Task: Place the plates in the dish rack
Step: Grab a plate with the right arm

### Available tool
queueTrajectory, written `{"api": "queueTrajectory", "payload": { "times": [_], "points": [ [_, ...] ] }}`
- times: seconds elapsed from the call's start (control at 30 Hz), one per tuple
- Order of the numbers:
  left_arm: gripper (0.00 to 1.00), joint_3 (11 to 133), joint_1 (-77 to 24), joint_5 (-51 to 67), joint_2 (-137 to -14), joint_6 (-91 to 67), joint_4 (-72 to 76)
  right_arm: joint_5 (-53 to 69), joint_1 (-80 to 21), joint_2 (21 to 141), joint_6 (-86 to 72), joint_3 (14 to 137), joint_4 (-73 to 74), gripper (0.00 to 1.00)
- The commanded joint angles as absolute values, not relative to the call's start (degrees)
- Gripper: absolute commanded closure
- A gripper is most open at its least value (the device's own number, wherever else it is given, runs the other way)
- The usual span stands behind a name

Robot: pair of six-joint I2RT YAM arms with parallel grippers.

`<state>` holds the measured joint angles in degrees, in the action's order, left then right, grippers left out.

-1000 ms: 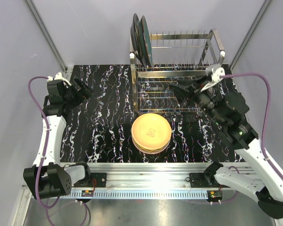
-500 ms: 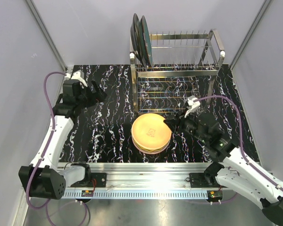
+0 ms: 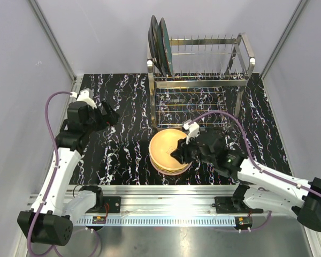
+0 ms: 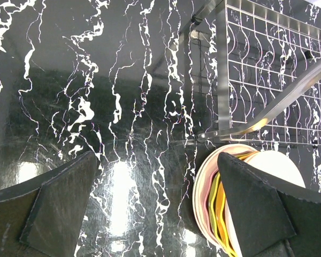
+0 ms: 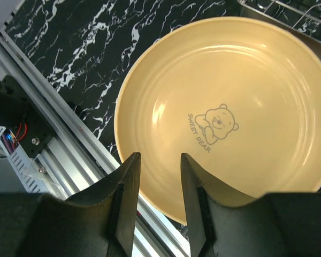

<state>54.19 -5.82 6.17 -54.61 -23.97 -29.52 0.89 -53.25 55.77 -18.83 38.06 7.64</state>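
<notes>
The shiny chrome wire dish rack holds three dark round plates upright at its left end. The stack of round plates, cream-yellow on top, lies just before it. Over the stack the right gripper is half open and empty; the left gripper gapes wide.

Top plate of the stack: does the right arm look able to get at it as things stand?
Probably yes. The right gripper hangs just over the rim of the top plate, jaws apart, with nothing in the way; the left gripper stands well off to the side.
</notes>
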Motion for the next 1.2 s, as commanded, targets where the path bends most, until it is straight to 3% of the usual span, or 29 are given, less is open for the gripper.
{"api": "queueTrajectory", "payload": {
  "times": [0.0, 0.63, 1.17],
  "points": [
    [0.01, 54.8, -5.2, 6.2, -55.3, -23.0, -27.5, -0.2, -54.7, 58.4, -17.4, 41.5, 8.3, 0.57],
    [0.01, 53.5, -2.5, 12.1, -54.7, -24.3, -25.8, 9.3, -55.1, 60.9, -11.3, 43.2, 16.9, 0.53],
    [0.01, 53.4, -1.8, 12.8, -54.8, -24.5, -25.5, 8.5, -56.1, 64.2, -9.1, 41.7, 16.2, 0.5]
  ]
}}
